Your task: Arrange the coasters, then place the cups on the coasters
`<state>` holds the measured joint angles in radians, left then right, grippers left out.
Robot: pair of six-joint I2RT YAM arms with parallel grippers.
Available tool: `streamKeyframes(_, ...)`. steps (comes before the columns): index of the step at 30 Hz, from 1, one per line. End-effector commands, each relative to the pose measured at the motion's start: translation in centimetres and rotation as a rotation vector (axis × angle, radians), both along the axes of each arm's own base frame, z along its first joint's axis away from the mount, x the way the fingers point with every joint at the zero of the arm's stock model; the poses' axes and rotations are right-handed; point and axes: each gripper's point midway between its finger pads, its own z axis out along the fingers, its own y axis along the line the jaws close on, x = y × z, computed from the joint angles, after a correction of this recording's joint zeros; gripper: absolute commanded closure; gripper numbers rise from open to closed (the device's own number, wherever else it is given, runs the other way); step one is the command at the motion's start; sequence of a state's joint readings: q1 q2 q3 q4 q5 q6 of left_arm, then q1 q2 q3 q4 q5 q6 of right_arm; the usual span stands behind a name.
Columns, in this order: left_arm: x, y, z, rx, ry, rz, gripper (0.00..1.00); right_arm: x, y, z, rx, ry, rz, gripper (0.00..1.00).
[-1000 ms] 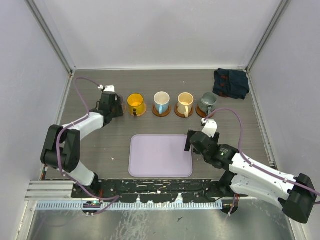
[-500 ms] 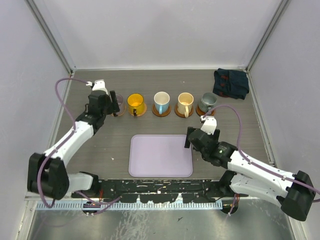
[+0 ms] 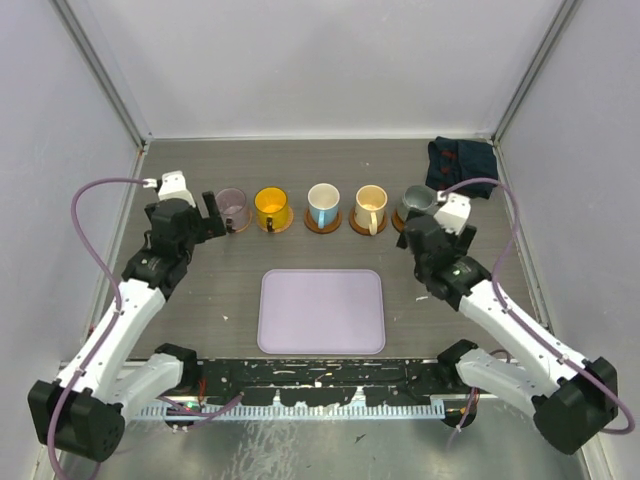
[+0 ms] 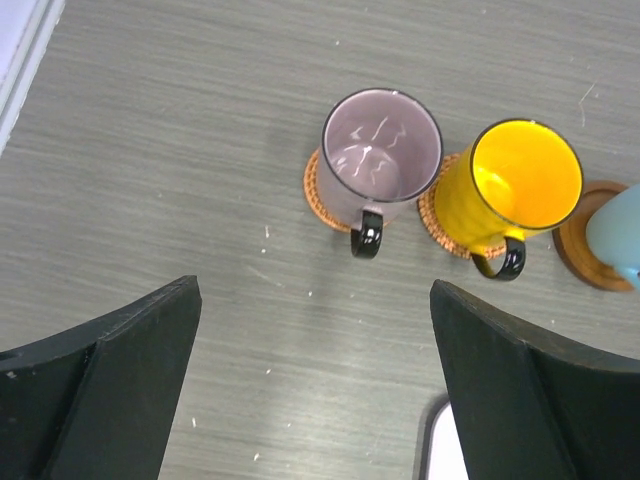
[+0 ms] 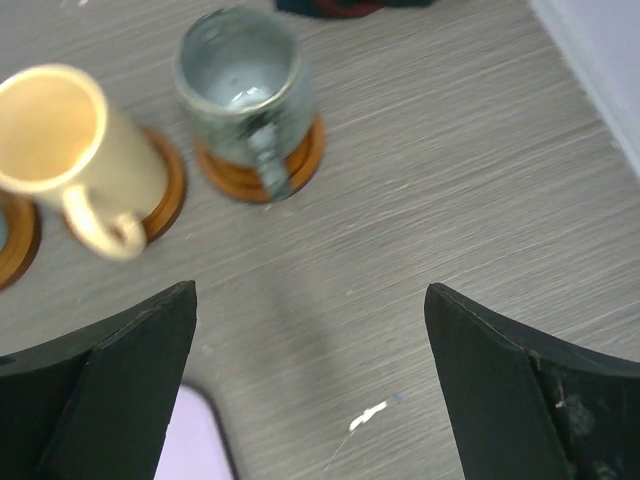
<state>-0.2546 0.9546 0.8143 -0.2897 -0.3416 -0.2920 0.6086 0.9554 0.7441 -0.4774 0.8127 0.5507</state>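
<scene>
- Top external view: five cups [image 3: 323, 204] stand in a row across the upper middle, each on one of the coasters [image 3: 322, 228], so the task looks essentially done. The left gripper [image 3: 208, 215], spread wide and empty, sits just left of the purplish-grey cup [image 3: 232, 208]. The right gripper [image 3: 420, 235], equally wide and empty, lies just below the grey-green metallic cup [image 3: 414, 204]
- Left wrist view: the left fingers [image 4: 110, 390] fill the lower corners. Top centre, the purplish-grey cup's handle points toward them, and the orange-yellow cup [image 4: 520, 185] almost touches it. A sideways sweep could hook that handle, drag the cup off its coaster or knock its neighbour
- Right wrist view: the right fingers [image 5: 100, 390] frame the metallic cup at upper left, beside the cream cup [image 5: 70, 135]. A forward lurch could tip either
</scene>
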Motion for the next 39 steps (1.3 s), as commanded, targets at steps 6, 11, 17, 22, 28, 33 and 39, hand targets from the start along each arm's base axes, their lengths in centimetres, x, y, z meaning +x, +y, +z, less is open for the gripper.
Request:
streamKeyframes(6, -3.9, 1.7, 0.1, 0.003, 0.044, 0.048, 0.02, 1.3, -7.8, 3.8, 0.179, -0.164, -0.247, 0.0)
streamKeyframes(11, -6.2, 2.7, 0.3, 0.029, 0.098, 0.074, 0.02, -0.6, -10.9, 5.2, 0.19, -0.247, -0.392, 0.0)
streamKeyframes(17, -8.7, 3.7, 2.2, 0.051, 0.1, 0.083, 0.02, -2.7, -12.4, 7.2, 0.202, -0.347, -0.46, 0.0)
streamKeyframes(22, -10.3, 4.6, 5.4, 0.015, -0.014, 0.125, 0.02, -3.8, -12.9, 8.2, 0.195, -0.373, -0.478, 0.0)
streamKeyframes(28, -11.4, 5.4, 7.8, -0.015, -0.085, 0.162, 0.02, -4.5, -13.3, 9.4, 0.199, -0.401, -0.488, 0.0)
streamKeyframes(33, -11.5, 5.7, 7.8, -0.023, -0.092, 0.188, 0.02, -4.9, -13.4, 10.1, 0.196, -0.418, -0.488, 0.0)
streamKeyframes(39, -11.6, 5.8, 7.4, -0.037, -0.095, 0.206, 0.02, -5.0, -13.4, 10.1, 0.194, -0.417, -0.485, 0.0)
